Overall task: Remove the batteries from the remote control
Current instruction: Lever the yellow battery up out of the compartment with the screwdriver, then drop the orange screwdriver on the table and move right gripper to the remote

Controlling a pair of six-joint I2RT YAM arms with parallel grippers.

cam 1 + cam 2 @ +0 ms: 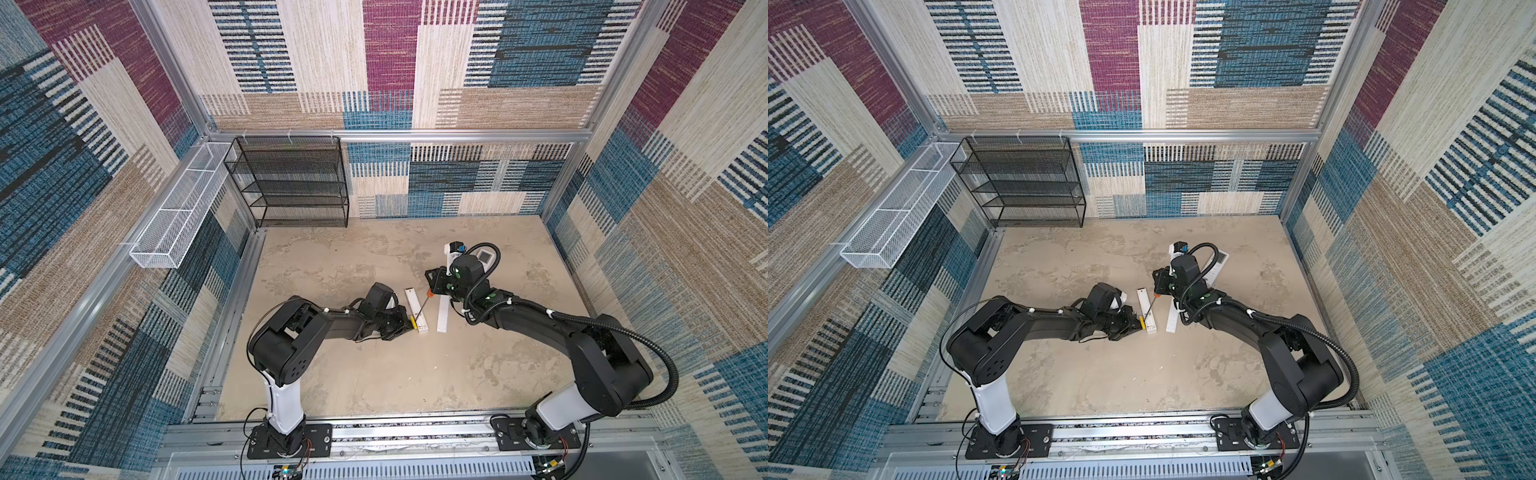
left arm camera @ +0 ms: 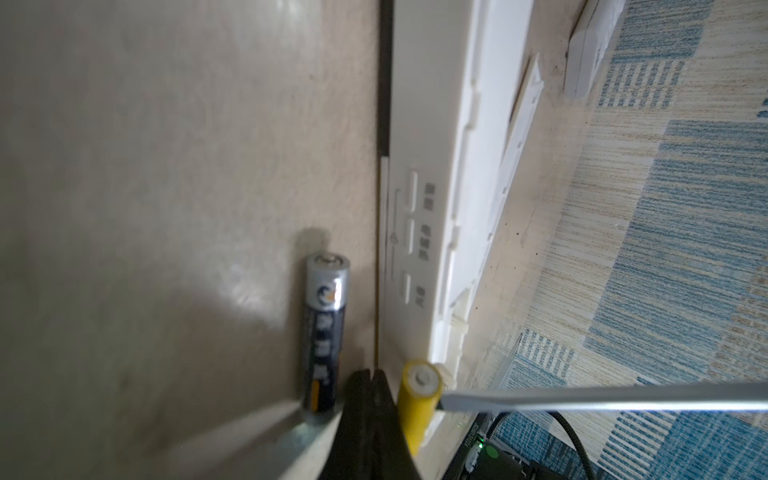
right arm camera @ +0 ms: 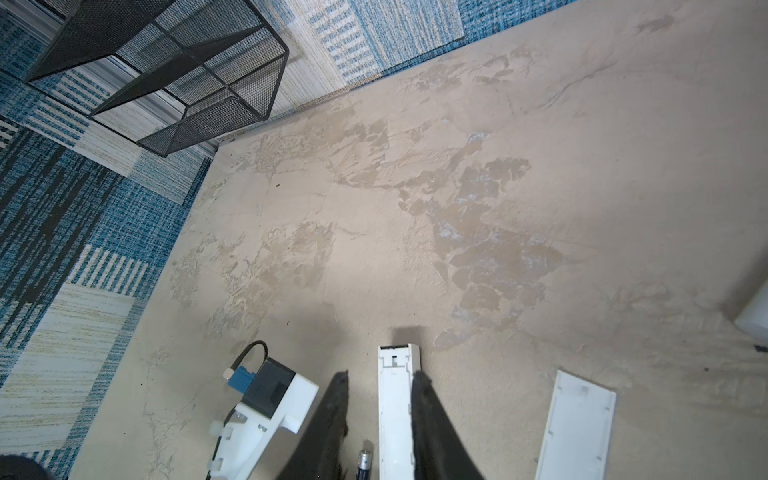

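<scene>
The white remote control (image 1: 417,309) lies back-up mid-table with its compartment open. A yellow battery (image 2: 417,399) sticks up at its near end (image 1: 413,320). A dark battery (image 2: 324,332) lies on the table beside the remote (image 3: 364,463). My left gripper (image 2: 372,382) is shut and empty, its tips between the two batteries. My right gripper (image 1: 433,286) holds the orange-collared screwdriver (image 1: 423,305) tilted over the remote. The screwdriver tip (image 2: 446,401) touches the yellow battery. In the right wrist view the handle is hidden.
The detached white cover (image 1: 443,313) lies right of the remote. A second white remote with a display (image 1: 484,255) sits behind the right arm. A black mesh shelf (image 1: 291,183) and a white wire basket (image 1: 183,208) stand at the back left.
</scene>
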